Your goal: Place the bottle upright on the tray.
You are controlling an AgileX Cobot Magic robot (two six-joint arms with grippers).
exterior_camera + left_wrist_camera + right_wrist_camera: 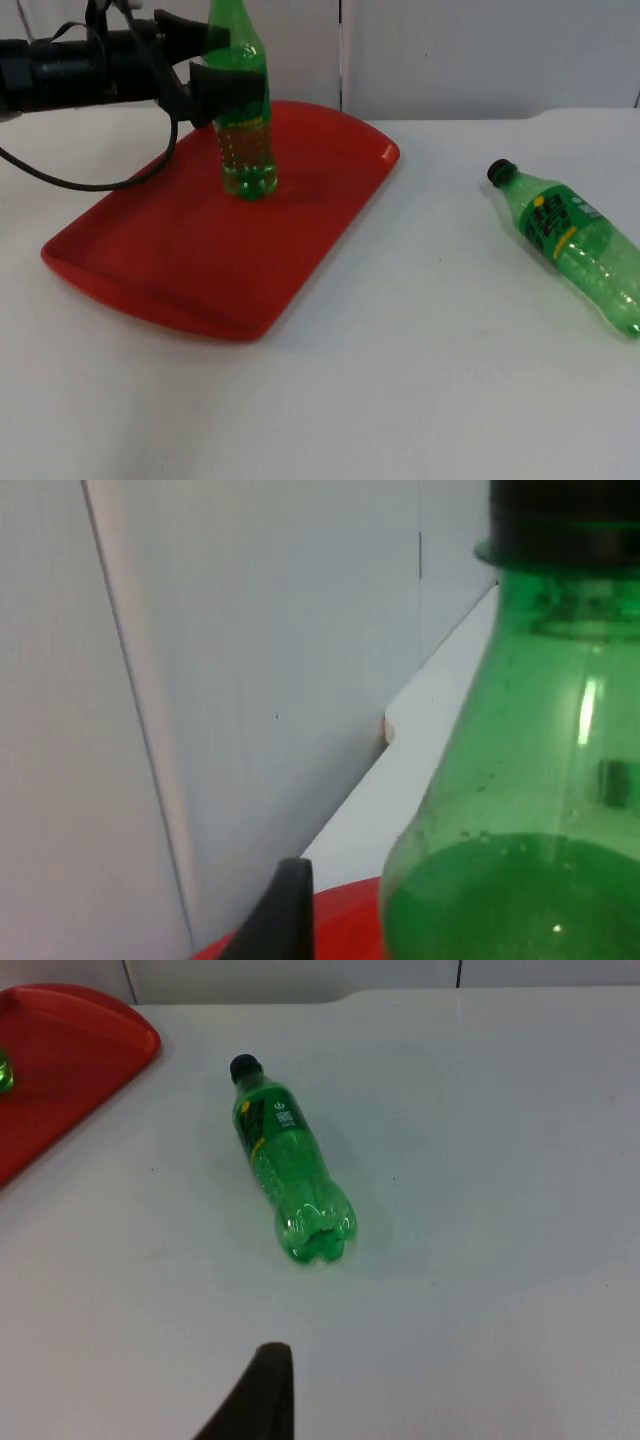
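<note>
In the top view a green bottle (pixel 246 120) stands upright on the far part of the red tray (pixel 180 270), left of centre in the frame. The left gripper (pixel 228 85), reaching in from the upper left, is open around the bottle's upper body. In the left wrist view the bottle's shoulder and black cap (pixel 565 520) loom close. A second bottle (pixel 570 240) lies on its side on the white table (pixel 420 380) at the right edge, well apart from the tray, cap towards the wall. The right gripper's jaws are parted.

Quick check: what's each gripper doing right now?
Left gripper: open around the upright bottle, which stands on the red tray.
Right gripper: above the lying bottle on the table; open.
</note>
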